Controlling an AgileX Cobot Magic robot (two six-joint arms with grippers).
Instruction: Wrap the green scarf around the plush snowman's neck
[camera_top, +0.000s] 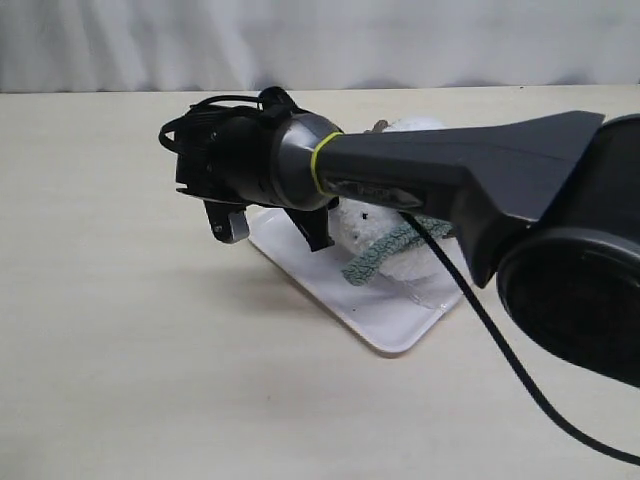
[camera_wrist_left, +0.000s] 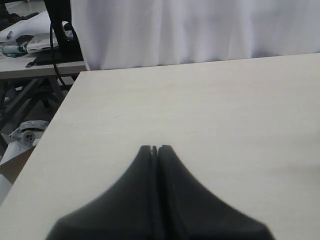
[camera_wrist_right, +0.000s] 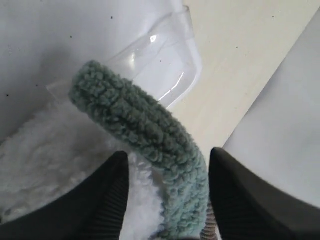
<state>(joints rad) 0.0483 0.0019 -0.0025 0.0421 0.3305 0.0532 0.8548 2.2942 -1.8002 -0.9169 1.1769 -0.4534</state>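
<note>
Right claw (camera_wrist_right: 170, 154) spread open, green scarf (camera_wrist_right: 135, 117) passing between its fingers, white plush snowman (camera_wrist_right: 55, 165) under the scarf, left claw (camera_wrist_left: 156, 148) closed above the table (camera_wrist_left: 225, 110)

Right arm (camera_top: 450, 175) across the plush snowman (camera_top: 368, 230)

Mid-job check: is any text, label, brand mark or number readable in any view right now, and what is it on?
No text is readable in any view.
Right arm housing: faint glossy marks, too blurred to read as lettering.
Green scarf, plush snowman, white tray: no print visible.
Clutter beyond the table edge: too small and blurred to read.
</note>
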